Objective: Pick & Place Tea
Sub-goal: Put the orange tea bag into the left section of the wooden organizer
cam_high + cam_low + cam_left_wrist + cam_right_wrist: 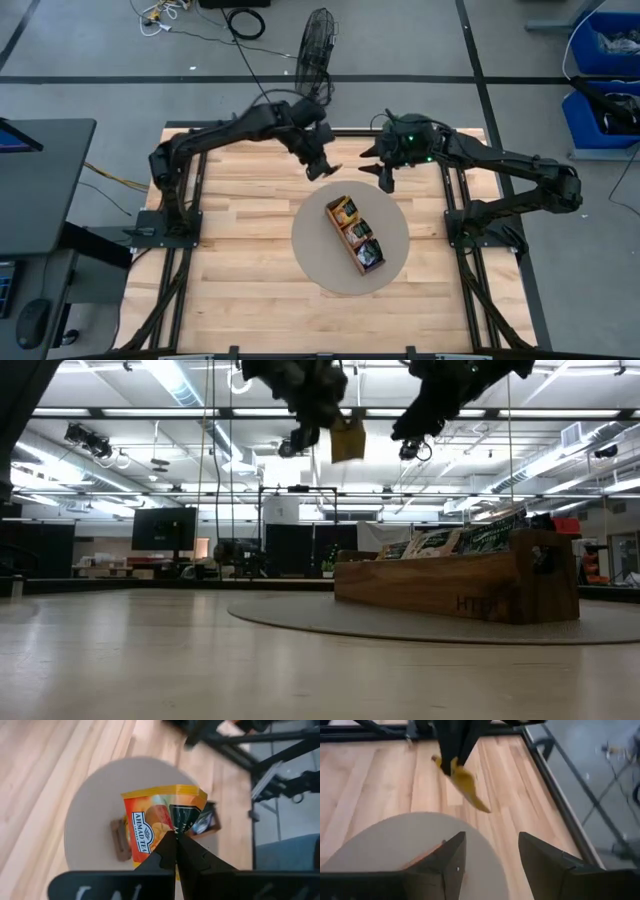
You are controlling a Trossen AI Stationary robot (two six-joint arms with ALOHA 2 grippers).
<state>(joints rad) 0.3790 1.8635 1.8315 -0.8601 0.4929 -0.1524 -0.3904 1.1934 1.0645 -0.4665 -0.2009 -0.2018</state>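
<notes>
My left gripper [322, 166] hangs high over the table, just beyond the far rim of the round mat [312, 262], and is shut on an orange-yellow tea sachet [152, 822]. The same sachet [347, 438] shows in the low view, well above the table. My right gripper [385, 172] is open and holds nothing. It hovers at about the same height to the right of the left one, above the mat's far right rim. The wooden tray [355, 234] lies on the mat with more sachets [440, 542] standing in its compartments. My left gripper pinches the sachet between its two shut fingers [165, 852], at the middle of one edge [169, 834]. The fingers come from above, pointing down. The sachet hangs below them, lifted clear of the table and mat.
The mat [95, 810] and tray lie below and nearer than both grippers. The dark frame rails [452, 190] run along the table's sides. A wire fan [318, 48] stands beyond the far edge. Bare wood [240, 270] lies to the left of the mat.
</notes>
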